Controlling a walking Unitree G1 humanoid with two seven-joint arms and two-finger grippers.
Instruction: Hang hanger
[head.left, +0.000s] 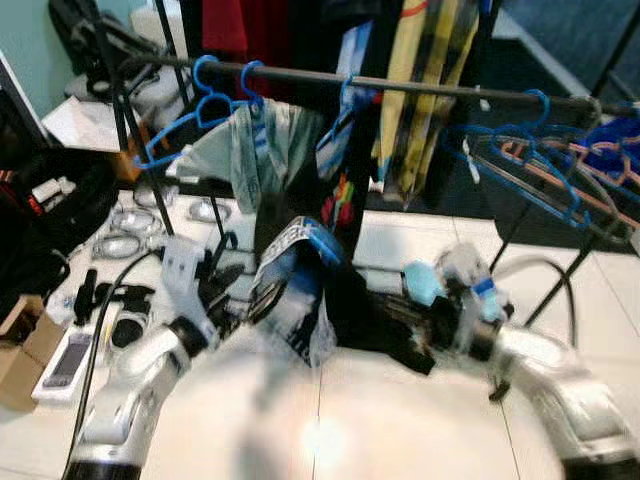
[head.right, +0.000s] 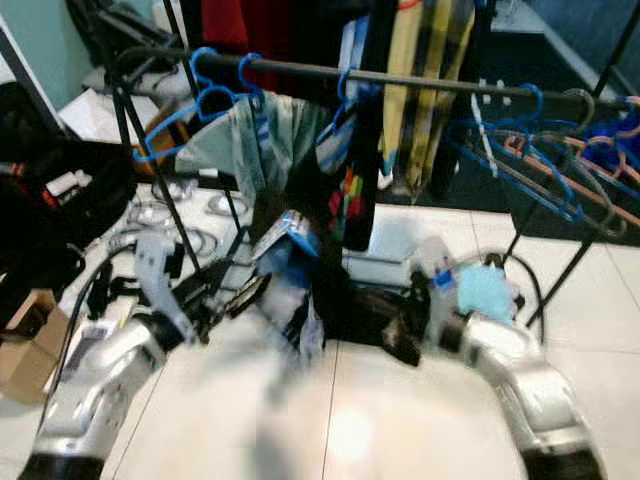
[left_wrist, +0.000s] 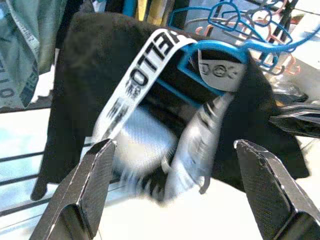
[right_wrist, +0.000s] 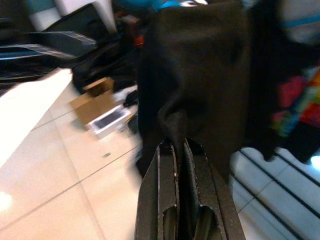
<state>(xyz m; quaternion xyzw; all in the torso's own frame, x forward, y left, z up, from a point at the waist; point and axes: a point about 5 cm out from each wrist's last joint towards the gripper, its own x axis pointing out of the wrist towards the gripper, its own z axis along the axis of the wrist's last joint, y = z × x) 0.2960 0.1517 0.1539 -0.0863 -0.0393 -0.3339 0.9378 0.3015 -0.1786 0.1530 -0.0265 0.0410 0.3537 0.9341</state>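
Garment (head.left: 340, 300) between 2 arms, below rail (head.left: 400, 88), boxes (head.left: 25, 350) left.

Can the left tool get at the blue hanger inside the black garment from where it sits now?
Probably yes. The left tool is open, with the blue hanger and its black garment straight ahead between its fingers and nothing in between. The right tool is pinching the garment's far side.

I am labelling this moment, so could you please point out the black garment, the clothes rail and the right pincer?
black garment (right_wrist: 200, 75), right wrist view, the middle of its cloth.
clothes rail (head.left: 430, 90), left eye view, a bare stretch of the bar.
right pincer (right_wrist: 180, 150), right wrist view, between the fingertips, pinching the cloth.
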